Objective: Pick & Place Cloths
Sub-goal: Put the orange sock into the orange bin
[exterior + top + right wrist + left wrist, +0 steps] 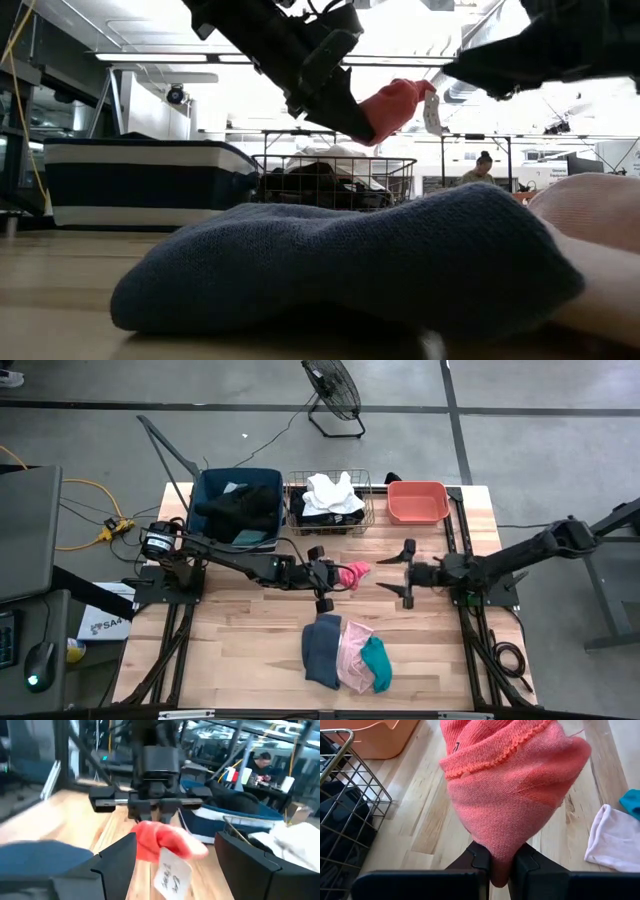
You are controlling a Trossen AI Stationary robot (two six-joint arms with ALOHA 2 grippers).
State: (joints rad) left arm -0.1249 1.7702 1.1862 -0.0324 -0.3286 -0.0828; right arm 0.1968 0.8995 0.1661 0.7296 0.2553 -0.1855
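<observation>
1. Nearest the low camera: grey-blue cloth (350, 255) flat on the table (240, 650), with pale pink cloth (590, 215) touching its side.
2. From above: grey-blue cloth (322, 650), pale pink cloth (352, 657) and teal cloth (377, 664) in a row, overlapping, at the table's near middle.
3. Left gripper (335, 575) above the table's centre, raised, jaws clamped on bright pink cloth (353, 573); cloth bunched and hanging clear of the wood, white tag (171, 874) dangling.
4. Right gripper (397, 574) just beside the pink cloth, facing it, jaws wide apart, empty.
5. Along the far edge: blue tub (238, 506) with dark cloths, wire basket (330, 505) with white and black cloths, coral tub (417, 501).
</observation>
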